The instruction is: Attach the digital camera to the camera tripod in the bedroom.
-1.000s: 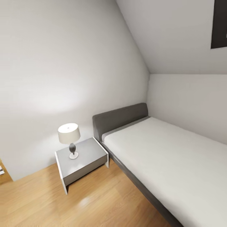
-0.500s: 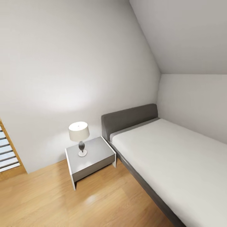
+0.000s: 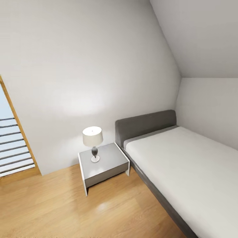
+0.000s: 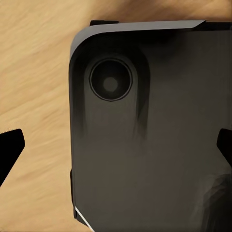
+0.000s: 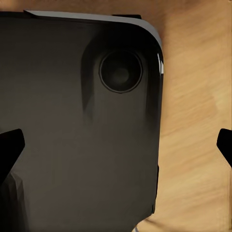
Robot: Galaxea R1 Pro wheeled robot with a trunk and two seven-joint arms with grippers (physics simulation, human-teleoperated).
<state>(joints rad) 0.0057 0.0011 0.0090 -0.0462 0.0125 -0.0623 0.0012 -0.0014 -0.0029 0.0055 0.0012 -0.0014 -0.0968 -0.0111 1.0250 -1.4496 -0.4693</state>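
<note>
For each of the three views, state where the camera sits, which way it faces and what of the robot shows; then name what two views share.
Head view: on the head, facing a bedroom corner: bed, nightstand, lamp.
Left wrist view: on the left arm, facing down at the robot's dark base; left gripper fingertips apart.
Right wrist view: mirrored, base, right gripper open.
Shared: wood floor.

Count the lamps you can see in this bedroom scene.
1: the lamp stands on the grey nightstand beside the bed. Others may sit outside the view.

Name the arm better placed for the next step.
Neither leads: left gripper and right gripper hang open and empty, mirrored above the dark base; ahead stand bed, nightstand and lamp.
</note>
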